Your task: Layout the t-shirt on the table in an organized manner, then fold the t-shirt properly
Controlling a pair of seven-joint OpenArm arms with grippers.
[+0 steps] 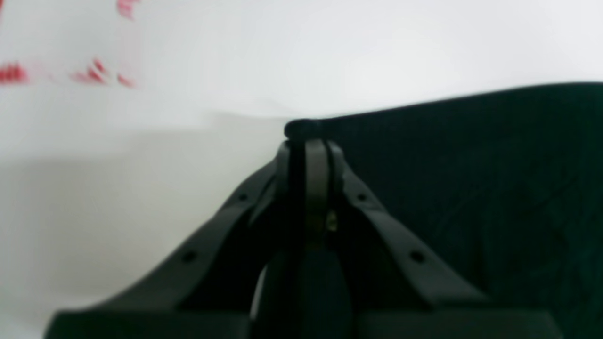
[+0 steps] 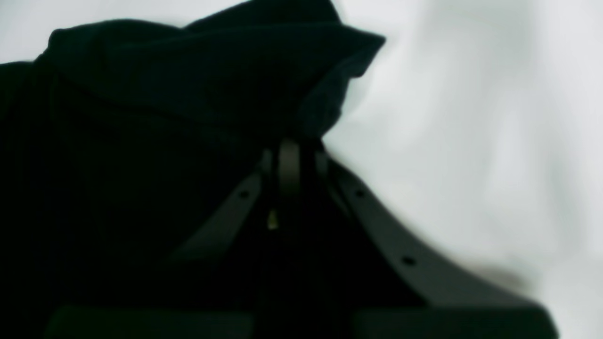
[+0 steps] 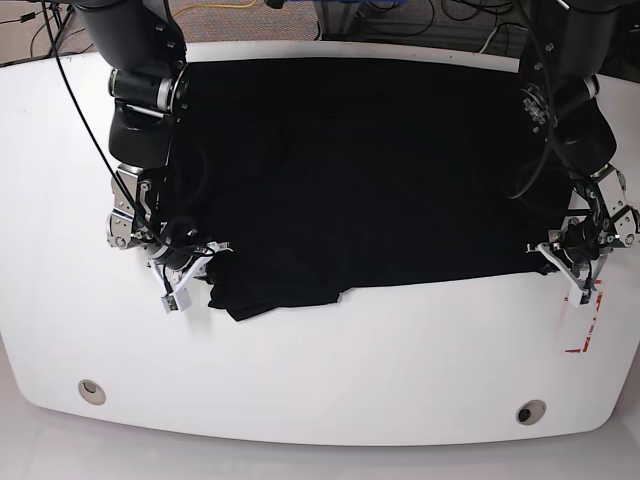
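Shirt (image 3: 350,170) lies spread dark across the far half of the table (image 3: 330,370), its near-left corner bunched. Left gripper (image 1: 308,141) pinches the shirt's hem corner beside red tape (image 3: 590,320). Right gripper (image 2: 289,153) is clamped on the bunched corner.

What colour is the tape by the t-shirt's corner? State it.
Red. The tape shows best in the base view, on the white table near the left gripper.

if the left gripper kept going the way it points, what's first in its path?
Bare table, most likely. The left gripper is shut on the edge of the t-shirt, and past that pinched bit the left wrist view shows only white tabletop, with red tape marks off to one side. Depth is unclear.
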